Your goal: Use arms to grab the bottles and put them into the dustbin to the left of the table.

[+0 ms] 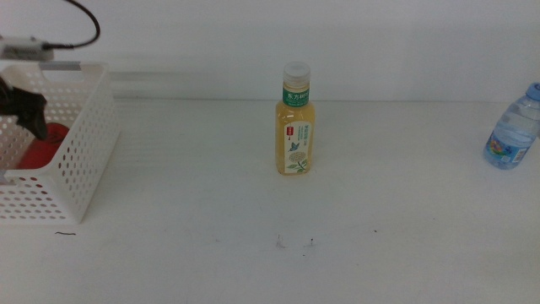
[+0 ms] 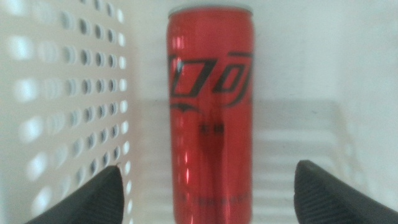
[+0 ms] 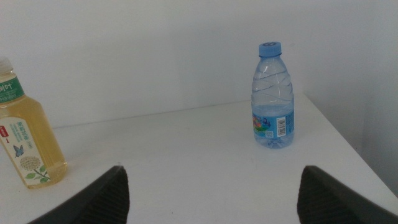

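Observation:
The red soda can [image 2: 210,112] is inside the white perforated dustbin [image 1: 80,160] at the table's left; it also shows through the dustbin in the middle view [image 1: 46,145]. My left gripper [image 1: 34,118] hangs over the dustbin. In the left wrist view its jaws [image 2: 208,169] stand wide open on either side of the can without touching it. The yellow tea bottle [image 1: 295,127] stands upright mid-table. The small blue-capped water bottle [image 1: 512,131] stands at the far right edge. My right gripper [image 3: 212,171] is open and empty, facing the water bottle [image 3: 272,99] and tea bottle [image 3: 25,137], outside the middle view.
The dustbin's perforated wall [image 2: 74,106] is close beside my left jaw. The table's right edge [image 3: 348,143] runs just past the water bottle. A white wall stands behind the table.

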Controlling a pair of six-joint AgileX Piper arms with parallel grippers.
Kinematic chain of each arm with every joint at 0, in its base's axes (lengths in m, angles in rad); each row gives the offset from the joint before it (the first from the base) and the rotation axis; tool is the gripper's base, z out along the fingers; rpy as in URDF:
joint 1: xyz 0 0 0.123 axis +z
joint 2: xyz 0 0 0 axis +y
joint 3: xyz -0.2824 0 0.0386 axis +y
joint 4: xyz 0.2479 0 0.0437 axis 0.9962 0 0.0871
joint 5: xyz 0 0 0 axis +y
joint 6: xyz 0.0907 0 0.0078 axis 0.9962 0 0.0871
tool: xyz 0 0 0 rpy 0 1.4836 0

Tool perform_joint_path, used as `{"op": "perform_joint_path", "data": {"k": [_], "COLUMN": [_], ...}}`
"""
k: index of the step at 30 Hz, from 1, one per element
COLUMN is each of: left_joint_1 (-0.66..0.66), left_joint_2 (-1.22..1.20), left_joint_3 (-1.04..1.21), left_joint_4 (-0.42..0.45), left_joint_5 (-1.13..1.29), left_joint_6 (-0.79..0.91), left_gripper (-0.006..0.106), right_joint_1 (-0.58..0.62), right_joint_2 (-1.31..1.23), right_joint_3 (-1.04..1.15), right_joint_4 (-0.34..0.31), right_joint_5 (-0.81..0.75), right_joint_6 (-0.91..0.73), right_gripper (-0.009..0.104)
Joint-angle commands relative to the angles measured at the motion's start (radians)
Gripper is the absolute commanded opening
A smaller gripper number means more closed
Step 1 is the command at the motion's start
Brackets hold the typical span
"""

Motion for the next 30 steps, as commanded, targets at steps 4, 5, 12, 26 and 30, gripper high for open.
{"op": "perform_joint_path", "data": {"k": [4,5,12,26,30], "left_joint_1": [-0.040,-0.062,-0.328,-0.822,-0.864], "left_joint_2": [-0.156,-0.188,-0.471,-0.770,-0.770], "left_joint_3": [-0.011,-0.010,0.243,1.085,1.238], "left_joint_4": [0.003,0.003,0.023,0.006,0.044], "left_joint_5": [0.056,0.072,-0.167,-1.291,-1.531], "left_joint_6": [-0.076,-0.081,-0.193,-0.366,-0.366], "left_gripper": [0.094,0.094,0.094,0.094,0.094], "right_joint_1": [-0.006,-0.006,-0.006,-0.006,-0.006], "right_joint_2": [-0.004,-0.004,-0.004,-0.004,-0.004], "right_joint_3": [0.003,0.003,0.003,0.003,0.003], "right_joint_4": [-0.008,-0.008,-0.008,-0.008,-0.008], "right_joint_5": [-0.008,-0.008,-0.008,-0.008,-0.008], "right_joint_6": [-0.005,-0.005,-0.005,-0.005,-0.005], "right_gripper": [0.091,0.091,0.091,0.091,0.091]}}
